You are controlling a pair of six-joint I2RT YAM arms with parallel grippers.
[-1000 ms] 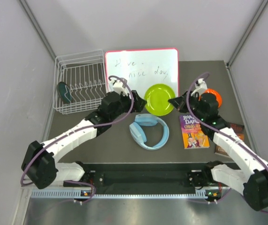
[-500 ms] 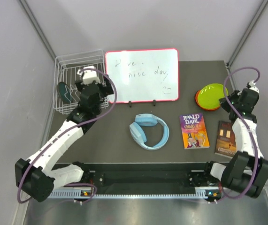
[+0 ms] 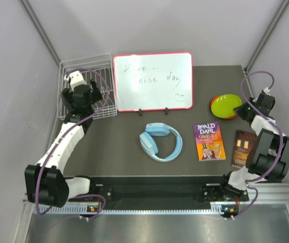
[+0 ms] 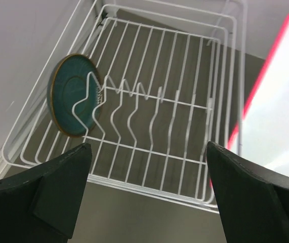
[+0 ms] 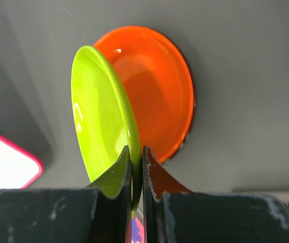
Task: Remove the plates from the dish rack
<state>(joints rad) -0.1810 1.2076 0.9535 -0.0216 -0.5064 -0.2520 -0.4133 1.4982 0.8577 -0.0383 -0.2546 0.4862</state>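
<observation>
Back left: left gripper [image 4: 147, 172] spread wide above rack [image 4: 174, 66], teal plate [image 4: 71, 93] upright at left end of tines. Right side: right gripper [image 5: 136, 157] clamped on green plate [image 5: 96, 111] rim, tilted over orange plate [image 5: 159, 91].

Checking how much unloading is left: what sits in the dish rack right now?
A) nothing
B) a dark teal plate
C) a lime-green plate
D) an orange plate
B: a dark teal plate stands on edge among the tines of the dish rack; the green plate is pinched in the right gripper, outside the rack, by the orange plate.
</observation>
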